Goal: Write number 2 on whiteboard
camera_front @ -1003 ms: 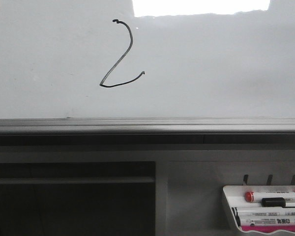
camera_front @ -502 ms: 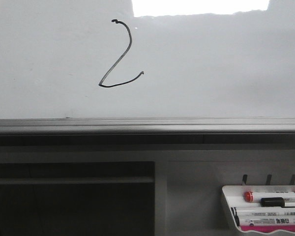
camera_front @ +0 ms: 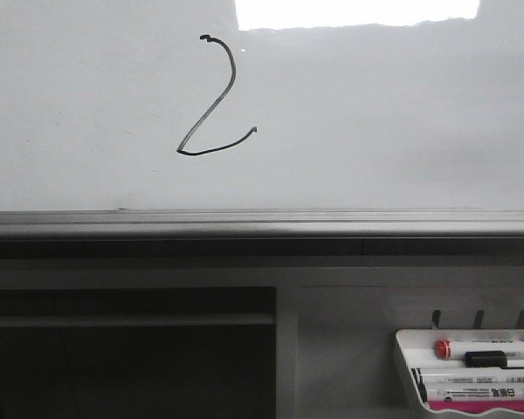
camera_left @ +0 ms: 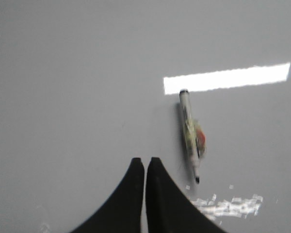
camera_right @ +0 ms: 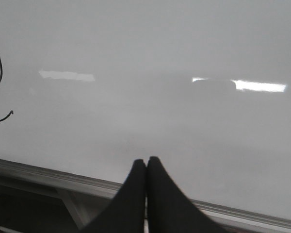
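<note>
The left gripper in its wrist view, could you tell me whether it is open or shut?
Shut and empty. The left gripper has its two black fingertips pressed together with barely a slit between them, and the marker lies apart on the whiteboard.

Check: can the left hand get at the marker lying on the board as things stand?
Probably yes. The marker lies loose on the whiteboard, just off the left hand, with nothing between them. But the fingers are shut, so the hand must open first.
</note>
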Robot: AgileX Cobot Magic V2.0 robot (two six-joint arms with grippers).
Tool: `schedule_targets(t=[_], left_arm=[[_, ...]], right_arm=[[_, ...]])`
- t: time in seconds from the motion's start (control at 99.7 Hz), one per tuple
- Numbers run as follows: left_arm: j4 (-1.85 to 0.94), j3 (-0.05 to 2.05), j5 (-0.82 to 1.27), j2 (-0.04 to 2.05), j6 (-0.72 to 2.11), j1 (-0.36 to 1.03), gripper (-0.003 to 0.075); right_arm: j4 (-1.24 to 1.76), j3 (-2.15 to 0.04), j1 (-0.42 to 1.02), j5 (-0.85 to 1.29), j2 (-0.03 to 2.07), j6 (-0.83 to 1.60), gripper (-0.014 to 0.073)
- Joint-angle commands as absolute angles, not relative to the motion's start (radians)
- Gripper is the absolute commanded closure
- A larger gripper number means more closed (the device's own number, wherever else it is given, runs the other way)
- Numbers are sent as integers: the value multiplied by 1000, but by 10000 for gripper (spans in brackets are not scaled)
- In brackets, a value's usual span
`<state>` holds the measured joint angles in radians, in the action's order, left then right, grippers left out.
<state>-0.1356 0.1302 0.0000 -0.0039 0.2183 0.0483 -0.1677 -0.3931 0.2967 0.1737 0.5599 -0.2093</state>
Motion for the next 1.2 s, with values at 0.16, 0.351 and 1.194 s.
schedule_targets(t=[0.16,0.351,1.194], left_arm=[[48,-15,-178,-32,73,47,740],[-26,-13,-103,-32,73,47,740],[-28,-13,-103,-30,73,47,740]], right_arm=[[-183,-417,292,92,562,-206,666],[-183,-417,292,92,563,-206,666],[-68,-248,156,33,269,-208,666]])
